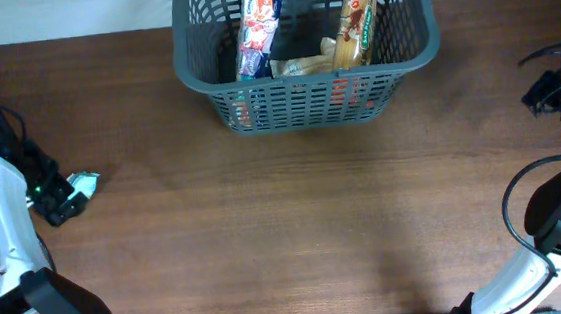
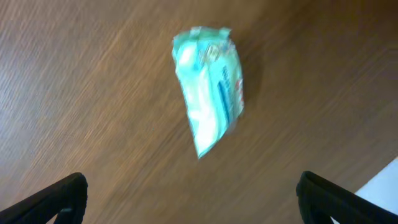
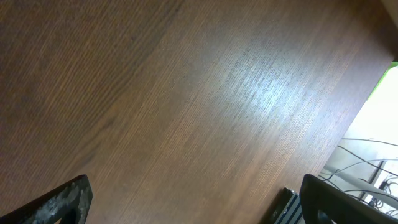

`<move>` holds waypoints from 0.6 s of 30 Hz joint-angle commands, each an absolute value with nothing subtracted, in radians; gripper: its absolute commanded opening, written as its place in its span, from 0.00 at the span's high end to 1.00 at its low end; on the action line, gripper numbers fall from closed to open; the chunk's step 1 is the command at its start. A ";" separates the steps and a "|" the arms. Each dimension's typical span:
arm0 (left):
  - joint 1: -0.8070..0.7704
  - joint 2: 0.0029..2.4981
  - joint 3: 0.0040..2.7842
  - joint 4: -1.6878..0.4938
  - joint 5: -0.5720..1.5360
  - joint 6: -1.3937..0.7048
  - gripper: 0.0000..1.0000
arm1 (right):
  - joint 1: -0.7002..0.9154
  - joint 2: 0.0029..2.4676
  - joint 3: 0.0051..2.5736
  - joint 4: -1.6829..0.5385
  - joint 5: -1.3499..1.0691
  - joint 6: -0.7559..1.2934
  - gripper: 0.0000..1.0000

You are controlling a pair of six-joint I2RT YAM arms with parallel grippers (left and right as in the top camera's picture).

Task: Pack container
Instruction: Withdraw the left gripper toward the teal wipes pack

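Container (image 1: 311, 99), part-filled, sits at the tabletop's (image 1: 295, 216) far side. Left jaws released, empty, above a pale green packet (image 2: 208, 87) lying askew, well apart from the container. Right jaws released, empty. Risk: the soft, slick packet skids or slips out if the jaws close off-centre.

Overhead straight down, wrist views close above the table (image 1: 294, 206)

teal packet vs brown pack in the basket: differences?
Place: the teal packet lies flat on the table, outside the basket; the brown pack leans inside it.
Colour: teal packet is teal and white; brown pack is brown and orange.
Shape: teal packet is short and stubby; brown pack is long and narrow.
Both are wrapped packs.
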State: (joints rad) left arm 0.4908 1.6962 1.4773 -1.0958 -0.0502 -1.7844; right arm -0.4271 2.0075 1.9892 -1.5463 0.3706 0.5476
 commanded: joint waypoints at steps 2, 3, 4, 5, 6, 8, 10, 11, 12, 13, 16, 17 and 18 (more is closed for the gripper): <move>0.512 1.705 1.471 -1.084 -0.162 -1.828 0.01 | -0.432 2.000 1.984 -1.547 0.366 0.559 0.01; 0.516 1.711 1.471 -1.083 -0.162 -1.828 0.01 | -0.432 2.000 1.984 -1.547 0.366 0.559 0.01; 0.521 1.718 1.471 -1.081 -0.162 -1.828 0.01 | -0.432 2.000 1.984 -1.547 0.366 0.559 0.01; 0.526 1.726 1.471 -1.077 -0.161 -1.828 0.01 | -0.432 2.000 1.984 -1.547 0.366 0.559 0.01; 0.530 1.737 1.471 -1.073 -0.157 -1.828 0.01 | -0.432 2.000 1.984 -1.547 0.366 0.559 0.01; 0.538 1.761 1.471 -1.058 -0.133 -1.828 0.01 | -0.432 2.000 1.984 -1.547 0.366 0.559 0.01; 0.549 1.798 1.471 -1.026 -0.086 -1.828 0.01 | -0.432 2.000 1.984 -1.547 0.366 0.559 0.01; 0.551 1.815 1.472 -1.007 -0.062 -1.828 0.01 | -0.432 2.000 1.984 -1.547 0.366 0.559 0.01; 0.553 1.827 1.472 -0.993 -0.043 -1.828 0.01 | -0.432 2.000 1.984 -1.547 0.366 0.559 0.01; 0.553 1.843 1.472 -0.970 -0.021 -1.828 0.01 | -0.432 2.000 1.984 -1.547 0.366 0.559 0.01; 0.550 1.871 1.480 -0.923 0.015 -1.828 0.01 | -0.432 2.000 1.984 -1.547 0.366 0.559 0.01; 0.548 1.878 1.486 -0.916 0.015 -1.828 0.01 | -0.432 2.000 1.984 -1.547 0.366 0.559 0.01; 0.544 1.886 1.497 -0.913 0.010 -1.828 0.00 | -0.432 2.000 1.984 -1.547 0.366 0.559 0.01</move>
State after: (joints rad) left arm 0.5465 1.8580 1.4773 -0.9226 -0.0341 -1.8145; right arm -0.4267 2.0075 1.9892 -1.5467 0.3706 0.5472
